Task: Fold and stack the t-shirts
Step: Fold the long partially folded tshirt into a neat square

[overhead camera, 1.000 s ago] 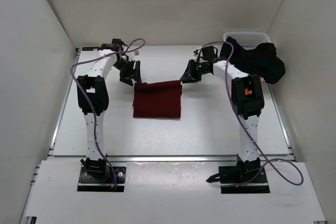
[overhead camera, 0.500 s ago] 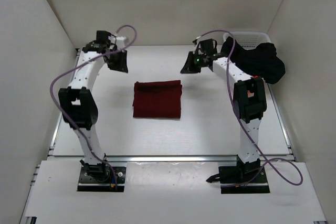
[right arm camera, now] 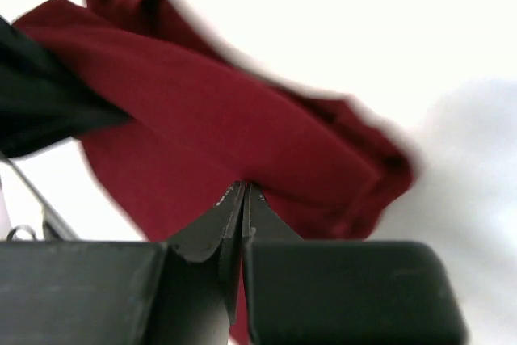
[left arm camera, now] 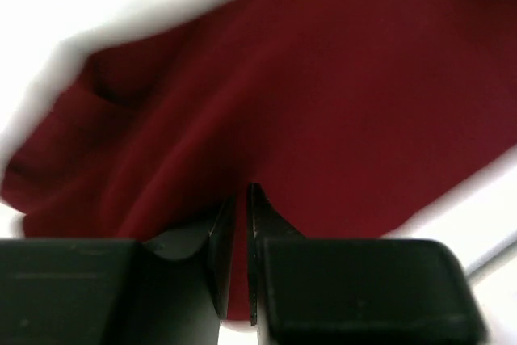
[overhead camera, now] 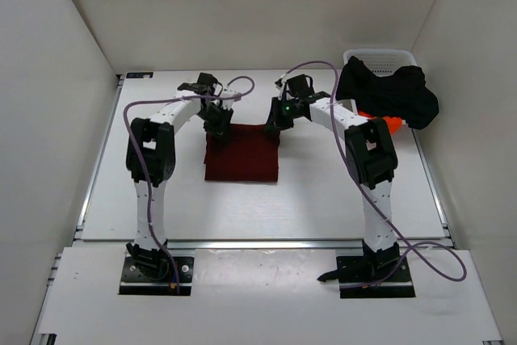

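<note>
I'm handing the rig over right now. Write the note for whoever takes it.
Left gripper: nearly closed at the far left corner of the maroon shirt; grip unclear.
Right gripper: shut at its far right corner.
Maroon shirt lies folded in a rectangle.
Black shirt hangs unfolded over the basket; orange shirt peeks out beneath it.
To do: finish maroon, fold black and orange, stack all three.

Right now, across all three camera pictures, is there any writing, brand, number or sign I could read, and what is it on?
No readable text anywhere.
The maroon t-shirt, black t-shirt, white mesh basket and table are all plain.
The left arm and right arm show no legible label.
A small green light glows on the right arm's wrist; it is not a sign.
</note>
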Tool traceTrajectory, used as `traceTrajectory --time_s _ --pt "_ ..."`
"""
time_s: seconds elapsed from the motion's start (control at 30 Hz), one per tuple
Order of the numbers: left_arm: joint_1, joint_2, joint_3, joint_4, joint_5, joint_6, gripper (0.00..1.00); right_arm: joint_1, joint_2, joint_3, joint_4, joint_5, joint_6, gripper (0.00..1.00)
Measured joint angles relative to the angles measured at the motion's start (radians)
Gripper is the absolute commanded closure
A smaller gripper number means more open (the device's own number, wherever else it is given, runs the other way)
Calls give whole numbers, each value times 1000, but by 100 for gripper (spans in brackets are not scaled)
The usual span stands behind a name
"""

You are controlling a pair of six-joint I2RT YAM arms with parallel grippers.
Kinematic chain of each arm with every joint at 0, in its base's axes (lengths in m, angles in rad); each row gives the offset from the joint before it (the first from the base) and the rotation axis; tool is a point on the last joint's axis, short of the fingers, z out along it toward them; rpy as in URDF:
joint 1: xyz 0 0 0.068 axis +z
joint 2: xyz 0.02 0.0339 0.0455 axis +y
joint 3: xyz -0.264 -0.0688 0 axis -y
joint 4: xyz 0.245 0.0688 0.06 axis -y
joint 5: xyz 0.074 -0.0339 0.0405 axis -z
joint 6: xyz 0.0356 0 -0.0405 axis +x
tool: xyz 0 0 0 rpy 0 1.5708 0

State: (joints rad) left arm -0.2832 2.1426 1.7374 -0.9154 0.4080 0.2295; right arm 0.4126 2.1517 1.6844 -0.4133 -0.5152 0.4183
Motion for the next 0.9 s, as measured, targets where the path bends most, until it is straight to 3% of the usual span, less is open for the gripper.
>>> traceTrajectory --time_s 0.13,0.27,0.47,0.5,0.53,0.7,0.8,0.9 --pt "72 175 204 -3 -2 -64 66 -39 118 102 9 10 4 100" --pt "113 250 338 -20 -4 -98 40 -67 198 174 12 14 19 100" --pt "116 240 332 -12 10 -150 24 -82 205 192 12 25 27 97" --pt "117 220 306 -4 17 -157 10 -82 203 193 11 26 28 92" --pt "121 188 258 14 25 -165 4 -82 201 193 11 27 30 90" --pt "169 -86 -37 75 -11 -197 1 -81 106 110 33 60 37 86" --pt "190 -213 -114 84 -55 -189 1 -80 -50 -24 57 82 44 87" --pt "180 -227 -143 89 -58 -185 1 -79 -192 -120 80 102 48 87"
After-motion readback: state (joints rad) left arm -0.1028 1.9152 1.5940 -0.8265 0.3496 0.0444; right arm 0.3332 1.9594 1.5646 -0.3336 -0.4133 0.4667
